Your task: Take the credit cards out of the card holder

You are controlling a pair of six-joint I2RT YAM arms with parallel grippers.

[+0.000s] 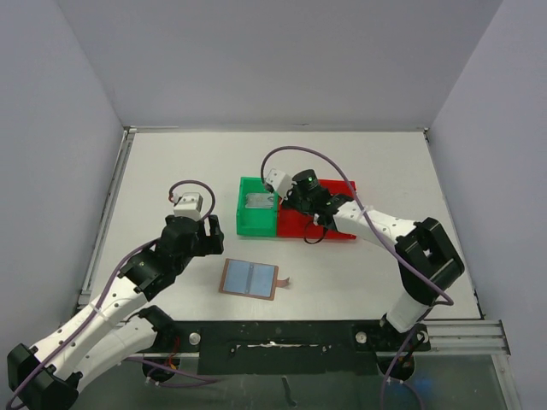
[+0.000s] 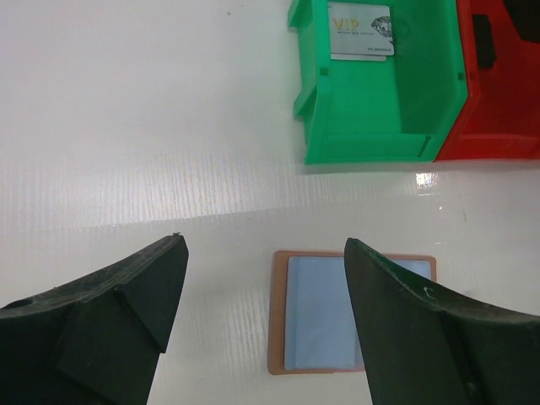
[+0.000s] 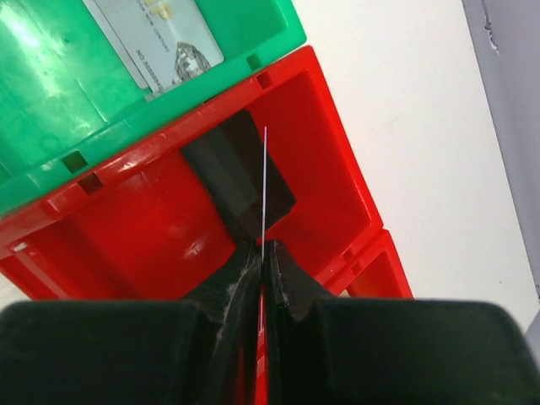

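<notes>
white surface, three bins, open card holder, four cards out.
green bin and two red bins touch side by side; the holder lies near them, by the released left jaws. two silver-grey cards lie in the green bin, a black card in a red one; right jaws clenched on a fourth card, edge-on above a red bin.

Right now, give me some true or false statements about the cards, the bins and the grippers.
The right gripper is shut on a card over a red bin. True.
The silver cards lie in a red bin. False: they lie in the green bin.
The left gripper is open and empty. True.
The holder sits inside a bin. False: it lies open on the table.
</notes>
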